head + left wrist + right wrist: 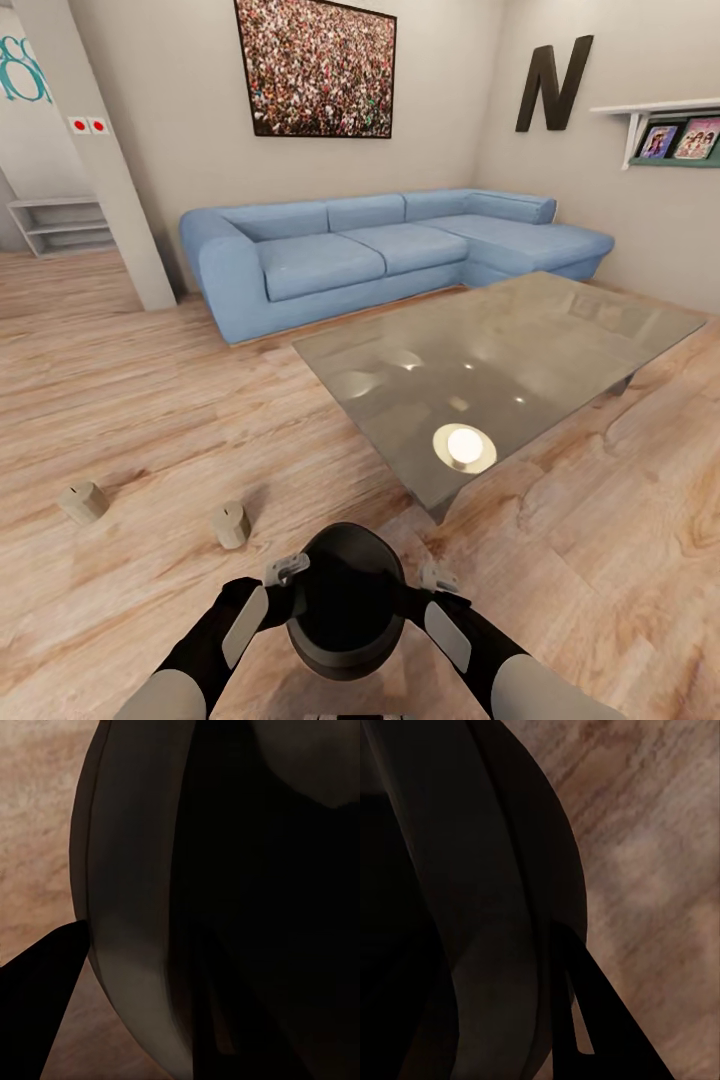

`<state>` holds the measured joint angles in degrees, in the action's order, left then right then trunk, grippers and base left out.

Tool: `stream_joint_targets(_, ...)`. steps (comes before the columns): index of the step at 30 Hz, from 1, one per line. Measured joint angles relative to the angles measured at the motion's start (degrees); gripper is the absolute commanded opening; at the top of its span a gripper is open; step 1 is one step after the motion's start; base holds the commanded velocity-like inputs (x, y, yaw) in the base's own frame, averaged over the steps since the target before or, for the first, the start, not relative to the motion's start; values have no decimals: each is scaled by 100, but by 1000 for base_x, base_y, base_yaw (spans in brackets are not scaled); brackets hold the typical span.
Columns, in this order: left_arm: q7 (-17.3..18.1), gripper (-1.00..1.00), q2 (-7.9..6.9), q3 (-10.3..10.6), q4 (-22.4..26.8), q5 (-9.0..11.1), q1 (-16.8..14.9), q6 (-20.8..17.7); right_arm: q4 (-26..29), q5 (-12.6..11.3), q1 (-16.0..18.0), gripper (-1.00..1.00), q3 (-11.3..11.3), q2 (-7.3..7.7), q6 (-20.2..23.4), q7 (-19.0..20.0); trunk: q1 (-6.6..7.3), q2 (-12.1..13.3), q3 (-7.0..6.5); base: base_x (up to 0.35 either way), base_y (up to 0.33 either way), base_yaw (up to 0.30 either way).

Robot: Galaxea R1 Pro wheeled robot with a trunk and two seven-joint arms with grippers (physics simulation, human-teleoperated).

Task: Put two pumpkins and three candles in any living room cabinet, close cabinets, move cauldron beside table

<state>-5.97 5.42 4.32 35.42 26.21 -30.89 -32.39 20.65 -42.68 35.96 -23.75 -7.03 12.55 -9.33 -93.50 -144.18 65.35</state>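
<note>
The glossy black cauldron [345, 600] hangs low in front of me, just above the wood floor. My left gripper [287, 570] is shut on its left rim and my right gripper [438, 577] on its right rim. In the left wrist view the cauldron's wall [127, 870] runs between dark fingers [37, 1012]. The right wrist view shows the same wall [495, 907] beside a finger [600, 1020]. Two beige candles [84, 501] [231, 524] stand on the floor to my front left. The grey glossy table [560, 330] has its near corner just ahead and right of the cauldron.
A blue corner sofa [380, 250] lines the far wall behind the table. A white pillar [100, 160] stands at the far left with low shelves [65, 225] beyond it. Open wood floor lies to the left and to the right of me.
</note>
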Motion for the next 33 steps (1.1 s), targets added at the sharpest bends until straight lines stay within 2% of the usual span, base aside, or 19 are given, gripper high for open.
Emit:
stream_joint_targets(12, 0, -100, 0, 0, 0, 0, 0, 0, 0, 1, 0, -100, 0, 0, 0, 0, 0, 0, 0, 0, 0, 0)
stream_joint_targets(13, 0, -100, 0, 0, 0, 0, 0, 0, 0, 2, 0, 100, 1, 0, 0, 0, 0, 0, 0, 0, 0, 0)
stream_joint_targets(14, 116, -100, -123, -18, -60, 217, 0, 16, 26, -85, 6, 100, 125, 4, -12, 308, 1, -1, -1, 0, 0, 0)
stream_joint_targets(16, 218, -100, -137, -24, -68, 116, 0, 10, 31, -97, 6, 100, 129, 4, -13, 323, 1, -1, -1, 0, 0, 0)
stream_joint_targets(25, 225, -100, -140, -26, -70, 114, 0, 9, 31, -100, 6, 100, 129, 4, -8, 323, 1, -1, -1, 0, 0, 0)
stream_joint_targets(26, 226, 100, -140, -26, -70, 115, 0, 9, 31, -99, 6, 100, 129, 4, -7, 323, 1, -1, -1, 0, 0, 0)
stream_joint_targets(27, 33, 100, -142, -24, -100, -78, 3, 80, 31, -99, 5, 100, 129, 4, -6, 323, -1, 0, 0, 0, 0, 0)
stream_joint_targets(28, 13, 100, -143, -25, -107, -133, 5, 77, 31, -100, 5, 100, 129, 4, -7, 323, -2, 1, 0, 0, 0, 0)
stream_joint_targets(33, 12, 100, -143, -24, -107, -133, 5, 76, 31, -101, 5, 100, 129, 4, -5, 322, -2, 1, 0, 0, 0, 0)
